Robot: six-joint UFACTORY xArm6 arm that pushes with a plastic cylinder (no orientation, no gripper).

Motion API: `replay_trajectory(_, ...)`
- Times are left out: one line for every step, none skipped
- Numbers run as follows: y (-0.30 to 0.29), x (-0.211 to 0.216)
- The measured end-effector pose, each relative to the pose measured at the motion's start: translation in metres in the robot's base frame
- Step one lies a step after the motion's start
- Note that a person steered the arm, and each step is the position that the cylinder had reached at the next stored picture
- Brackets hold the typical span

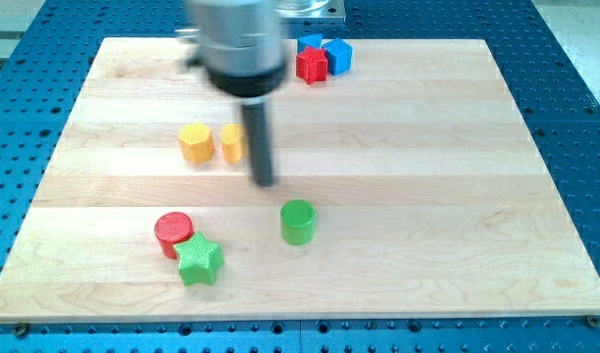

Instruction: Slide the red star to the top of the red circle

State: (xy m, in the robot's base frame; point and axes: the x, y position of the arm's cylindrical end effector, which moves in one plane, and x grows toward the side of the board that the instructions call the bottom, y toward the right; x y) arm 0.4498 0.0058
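Observation:
The red star (313,65) lies near the view's top, touching a blue block (337,55) on its right and another blue block (310,43) above it. The red circle (173,232) lies at the lower left, touching the green star (200,260) below and to its right. My tip (266,182) is near the middle of the board, well below and left of the red star, up and right of the red circle, just above and left of the green circle (298,221).
A yellow hexagon (195,143) and a second yellow block (232,143), partly hidden by the rod, lie left of the rod. The wooden board (457,196) rests on a blue perforated table.

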Motion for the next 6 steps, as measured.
replay_trajectory(0.028,-0.093)
replay_trajectory(0.125,-0.157)
replay_trajectory(0.12,-0.217)
replay_trajectory(0.032,-0.221)
replay_trajectory(-0.043,-0.201)
replay_trajectory(-0.047,-0.169)
